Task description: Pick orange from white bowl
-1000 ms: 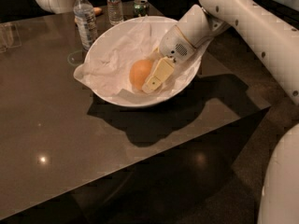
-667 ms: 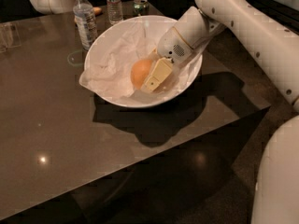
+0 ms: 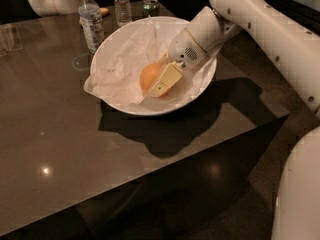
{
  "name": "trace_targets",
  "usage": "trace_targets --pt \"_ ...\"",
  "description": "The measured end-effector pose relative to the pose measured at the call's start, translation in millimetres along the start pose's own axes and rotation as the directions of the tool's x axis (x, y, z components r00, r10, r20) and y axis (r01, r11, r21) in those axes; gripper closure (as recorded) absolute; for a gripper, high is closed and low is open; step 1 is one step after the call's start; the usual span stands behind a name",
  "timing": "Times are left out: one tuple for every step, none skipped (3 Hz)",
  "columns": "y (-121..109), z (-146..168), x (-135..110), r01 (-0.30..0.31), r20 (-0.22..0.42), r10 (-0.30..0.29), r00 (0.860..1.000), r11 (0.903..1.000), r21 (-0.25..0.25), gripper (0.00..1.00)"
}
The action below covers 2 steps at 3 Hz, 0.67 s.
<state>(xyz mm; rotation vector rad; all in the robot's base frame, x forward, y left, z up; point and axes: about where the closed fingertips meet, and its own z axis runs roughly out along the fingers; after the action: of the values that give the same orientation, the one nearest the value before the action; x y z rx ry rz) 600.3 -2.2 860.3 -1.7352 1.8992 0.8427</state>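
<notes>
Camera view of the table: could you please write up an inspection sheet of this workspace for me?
Surface: dark glossy table, light reflections on it.
Job's things: orange lying in the white bowl, on crumpled paper.
Clutter: water bottle, second bottle and a can behind the bowl.
Grippers: gripper down inside the bowl, against the orange.
Cables: nothing seen.
Surroundings: dark floor beyond the table edge.
</notes>
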Motion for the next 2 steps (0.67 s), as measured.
trace_targets --pt "4.7 -14.8 -4.2 0.014 0.015 -0.015 1.0 0.9981 0.061 0.69" --pt "19.4 -41.8 -17.6 0.066 0.016 -0.07 0.997 0.9845 0.162 0.93"
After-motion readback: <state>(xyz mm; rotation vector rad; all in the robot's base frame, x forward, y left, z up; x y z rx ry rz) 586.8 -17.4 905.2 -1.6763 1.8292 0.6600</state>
